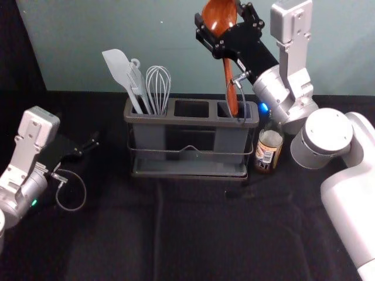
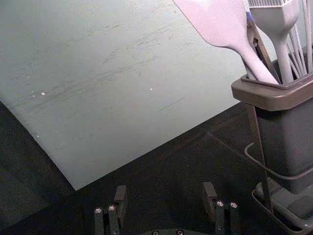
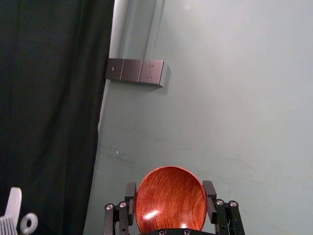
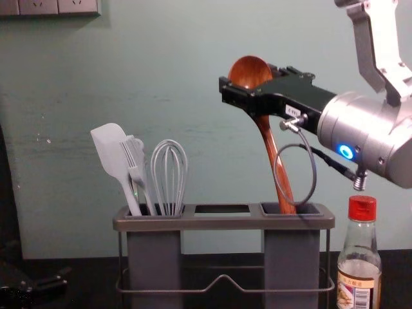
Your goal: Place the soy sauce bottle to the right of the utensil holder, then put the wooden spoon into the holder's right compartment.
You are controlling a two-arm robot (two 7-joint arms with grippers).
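Note:
My right gripper (image 1: 229,24) is above the holder's right end, shut on the bowl of the wooden spoon (image 1: 229,76). In the right wrist view, the gripper (image 3: 170,196) has one finger at each side of the spoon's bowl (image 3: 171,198). The handle (image 4: 275,161) slants down, its lower end inside the right compartment's opening. The utensil holder (image 1: 190,122) stands upright; the soy sauce bottle (image 1: 269,146), red-capped in the chest view (image 4: 362,209), stands just right of it. Off to the left, my left gripper (image 1: 92,143) is open and empty; its wrist view shows the gripper's (image 2: 167,196) fingers apart.
A grey spatula (image 4: 111,154), a fork-like utensil (image 4: 136,161) and a whisk (image 4: 168,177) stand in the holder's left compartment. Behind the black-covered table (image 1: 193,234) rises a pale wall (image 1: 117,29). The right forearm hangs above the bottle.

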